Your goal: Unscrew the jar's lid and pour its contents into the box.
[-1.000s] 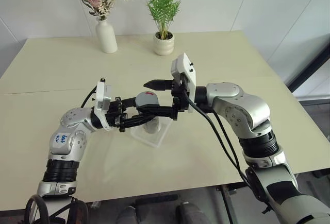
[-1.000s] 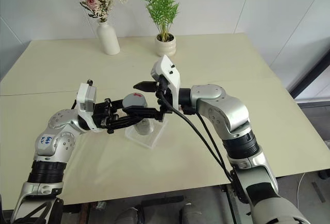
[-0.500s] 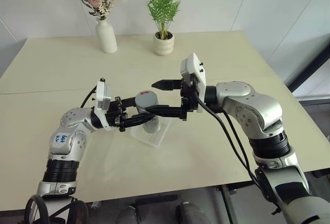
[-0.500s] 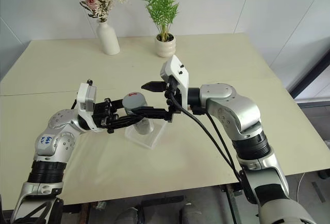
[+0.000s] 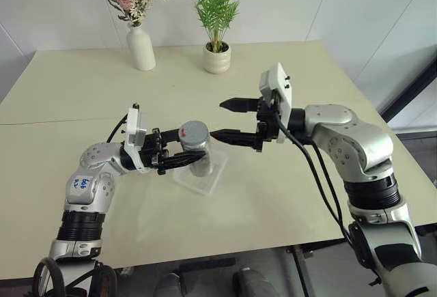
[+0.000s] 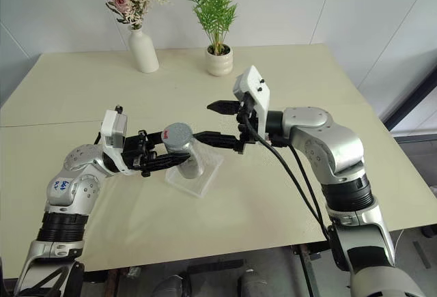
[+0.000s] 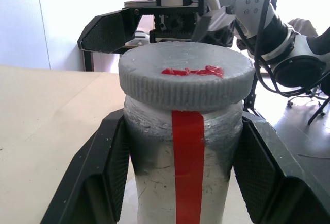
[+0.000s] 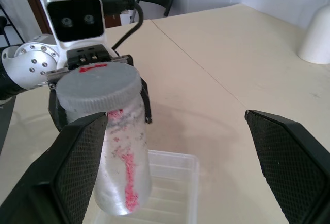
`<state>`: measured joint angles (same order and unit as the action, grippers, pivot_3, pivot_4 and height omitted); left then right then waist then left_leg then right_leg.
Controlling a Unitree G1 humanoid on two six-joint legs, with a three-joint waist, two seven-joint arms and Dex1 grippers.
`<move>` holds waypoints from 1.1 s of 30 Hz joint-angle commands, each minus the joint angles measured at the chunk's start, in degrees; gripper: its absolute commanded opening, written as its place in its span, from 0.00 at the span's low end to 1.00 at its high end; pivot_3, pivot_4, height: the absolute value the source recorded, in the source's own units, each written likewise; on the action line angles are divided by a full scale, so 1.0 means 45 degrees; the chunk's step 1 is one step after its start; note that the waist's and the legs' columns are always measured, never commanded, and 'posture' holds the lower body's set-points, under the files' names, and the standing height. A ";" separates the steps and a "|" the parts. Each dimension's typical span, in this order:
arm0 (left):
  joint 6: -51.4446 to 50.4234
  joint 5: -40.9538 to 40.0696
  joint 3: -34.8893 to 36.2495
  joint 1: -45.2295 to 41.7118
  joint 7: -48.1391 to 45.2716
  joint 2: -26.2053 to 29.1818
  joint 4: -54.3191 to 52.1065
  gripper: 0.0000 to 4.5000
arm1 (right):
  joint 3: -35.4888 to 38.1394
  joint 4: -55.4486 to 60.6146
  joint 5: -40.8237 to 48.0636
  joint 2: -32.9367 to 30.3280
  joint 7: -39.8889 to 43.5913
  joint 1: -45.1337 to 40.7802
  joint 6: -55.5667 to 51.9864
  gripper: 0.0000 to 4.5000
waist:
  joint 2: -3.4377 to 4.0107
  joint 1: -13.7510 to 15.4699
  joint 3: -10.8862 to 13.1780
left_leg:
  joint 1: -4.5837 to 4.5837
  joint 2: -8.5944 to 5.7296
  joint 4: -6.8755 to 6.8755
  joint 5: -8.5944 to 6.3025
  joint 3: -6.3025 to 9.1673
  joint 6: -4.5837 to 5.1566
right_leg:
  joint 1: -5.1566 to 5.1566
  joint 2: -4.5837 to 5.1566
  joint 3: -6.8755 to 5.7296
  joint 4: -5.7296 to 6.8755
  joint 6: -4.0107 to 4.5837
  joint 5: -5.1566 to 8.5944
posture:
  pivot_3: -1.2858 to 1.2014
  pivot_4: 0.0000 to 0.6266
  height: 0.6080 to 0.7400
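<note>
My left gripper (image 5: 183, 158) is shut on the jar (image 5: 199, 159), a small clear cylinder with a red stripe, and holds it just above the box (image 5: 205, 180), a shallow clear tray on the table. The grey lid (image 5: 193, 133) sits on the jar, with a red mark on top. The left wrist view shows both fingers (image 7: 103, 172) pressed against the jar (image 7: 185, 183) below the lid (image 7: 185, 80). My right gripper (image 5: 222, 120) stands open beside the lid, a short way to its right, touching nothing. The contents cannot be made out through the cloudy wall.
A white vase with flowers (image 5: 141, 48) and a white pot with a green plant (image 5: 216, 59) stand at the back of the pale table (image 5: 82, 92). The table's front edge runs just below my arms.
My right gripper, which had its open fingers around the lid, has drawn away to the right and stays open. The lid has turned; the jar and my left gripper have not moved.
</note>
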<state>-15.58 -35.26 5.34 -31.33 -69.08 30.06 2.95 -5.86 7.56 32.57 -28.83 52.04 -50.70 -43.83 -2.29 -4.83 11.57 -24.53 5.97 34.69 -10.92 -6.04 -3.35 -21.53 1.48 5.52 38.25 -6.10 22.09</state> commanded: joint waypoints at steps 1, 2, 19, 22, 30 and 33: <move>0.0202 -0.0004 0.0013 -0.0296 -0.0154 0.0042 -0.0310 0.54 | 0.0588 0.0068 0.0016 -0.0378 0.0065 0.0072 0.0166 0.99 | 0.0000 0.0001 0.0000 | 0.0000 0.0000 -0.0001 0.0000 0.0000 0.0000 | 0.0000 -0.0001 0.0000 0.0000 0.0000 0.0000 | 0.52 0.24 1.00; 0.0189 -0.0007 0.0015 -0.0305 -0.0172 0.0062 -0.0298 0.54 | 0.0696 -0.0041 -0.0019 -0.0555 0.0101 0.0139 0.0201 0.99 | 0.0000 0.0006 0.0000 | 0.0000 0.0000 -0.0003 0.0000 -0.0001 0.0000 | 0.0000 -0.0001 -0.0001 -0.0002 0.0000 0.0000 | 0.52 0.24 1.00; 0.0055 -0.0012 0.0034 -0.0322 -0.0271 0.0178 -0.0266 0.54 | 0.1020 0.1305 0.1228 -0.0475 -0.0005 0.0308 -0.0783 0.99 | 0.0000 -0.0007 0.0000 | 0.0001 0.0005 -0.0009 -0.0001 -0.0009 -0.0011 | 0.0003 -0.0003 0.0009 -0.0024 -0.0006 0.0000 | 0.52 0.24 1.00; 0.0018 -0.0016 0.0027 -0.0285 -0.0262 0.0181 -0.0312 0.54 | 0.0684 0.1551 0.1368 0.0075 -0.0213 0.0084 -0.0993 0.99 | 0.0000 -0.0004 0.0000 | 0.0001 0.0003 0.0000 -0.0002 -0.0010 -0.0010 | 0.0004 -0.0002 0.0010 -0.0019 -0.0007 0.0000 | 0.52 0.24 1.00; -0.0039 -0.0030 0.0044 -0.0231 -0.0245 0.0189 -0.0405 0.54 | -0.0050 0.1623 0.1227 0.0971 -0.0379 -0.0425 -0.1081 0.99 | 0.0000 0.0012 0.0000 | 0.0001 0.0003 0.0003 -0.0003 -0.0009 -0.0010 | 0.0003 -0.0002 0.0008 -0.0013 -0.0009 -0.0001 | 0.52 0.24 1.00; -0.0060 -0.0028 0.0043 -0.0218 -0.0225 0.0178 -0.0439 0.54 | -0.0268 0.1447 0.1061 0.1117 -0.0335 -0.0625 -0.1002 0.99 | 0.0000 0.0005 0.0000 | 0.0000 0.0003 0.0003 -0.0003 -0.0009 -0.0009 | 0.0003 -0.0002 0.0008 -0.0013 -0.0009 -0.0001 | 0.52 0.24 1.00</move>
<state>-16.10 -35.27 5.11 -32.28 -70.10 30.20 2.90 -7.08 13.21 37.14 -24.04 50.43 -51.92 -48.95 -2.29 -4.81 11.57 -24.53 5.99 34.71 -10.94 -6.09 -3.39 -21.52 1.47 5.56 38.20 -6.14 22.09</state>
